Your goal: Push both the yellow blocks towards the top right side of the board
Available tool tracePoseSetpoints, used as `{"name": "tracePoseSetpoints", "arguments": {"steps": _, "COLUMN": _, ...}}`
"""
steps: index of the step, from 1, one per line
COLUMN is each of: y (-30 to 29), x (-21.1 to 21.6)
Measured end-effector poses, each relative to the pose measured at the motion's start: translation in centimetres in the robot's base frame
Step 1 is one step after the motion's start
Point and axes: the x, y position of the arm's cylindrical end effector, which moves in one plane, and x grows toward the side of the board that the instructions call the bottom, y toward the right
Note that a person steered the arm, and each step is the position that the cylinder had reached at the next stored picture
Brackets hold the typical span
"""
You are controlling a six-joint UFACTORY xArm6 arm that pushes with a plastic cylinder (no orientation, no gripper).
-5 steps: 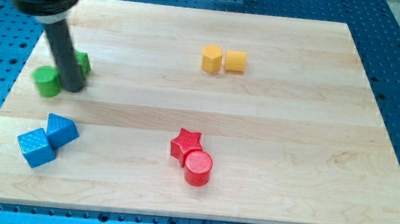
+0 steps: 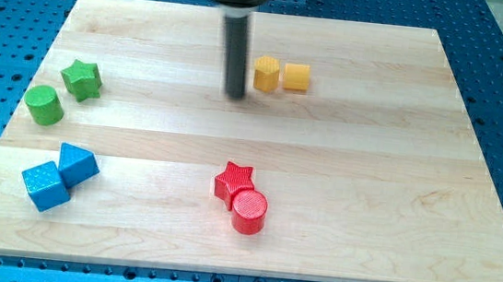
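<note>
My tip [image 2: 235,94] is down on the board [image 2: 368,180], just left of the yellow hexagonal block [image 2: 266,73] and slightly toward the bottom edge; contact not clear. No gripper here, just a bare rod holding nothing. The yellow cube [image 2: 296,77] sits just right of the hexagon, nearly touching. Both are near the top edge, mid-board. That placement suits pushing the pair toward the top right corner. No readable labels.

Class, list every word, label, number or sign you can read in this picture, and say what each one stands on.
None: no readable text shows anywhere, neither on the wooden board, the yellow blocks, the other coloured blocks, nor the dark rod ending in my tip.
</note>
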Motion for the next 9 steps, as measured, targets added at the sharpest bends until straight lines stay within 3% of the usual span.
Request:
{"name": "tracePoseSetpoints", "arguments": {"steps": 2, "y": 11.6, "x": -9.5}}
{"name": "tracePoseSetpoints", "arguments": {"steps": 3, "y": 11.5, "x": -9.0}}
{"name": "tracePoseSetpoints", "arguments": {"steps": 4, "y": 5.6, "x": -7.7}}
{"name": "tracePoseSetpoints", "arguments": {"steps": 5, "y": 7.3, "x": -13.8}}
{"name": "tracePoseSetpoints", "arguments": {"steps": 6, "y": 13.2, "x": -15.9}}
{"name": "tracePoseSetpoints", "arguments": {"steps": 7, "y": 16.9, "x": -14.9}}
{"name": "tracePoseSetpoints", "arguments": {"steps": 8, "y": 8.6, "x": -11.0}}
{"name": "tracePoseSetpoints", "arguments": {"steps": 9, "y": 4.4, "x": -3.0}}
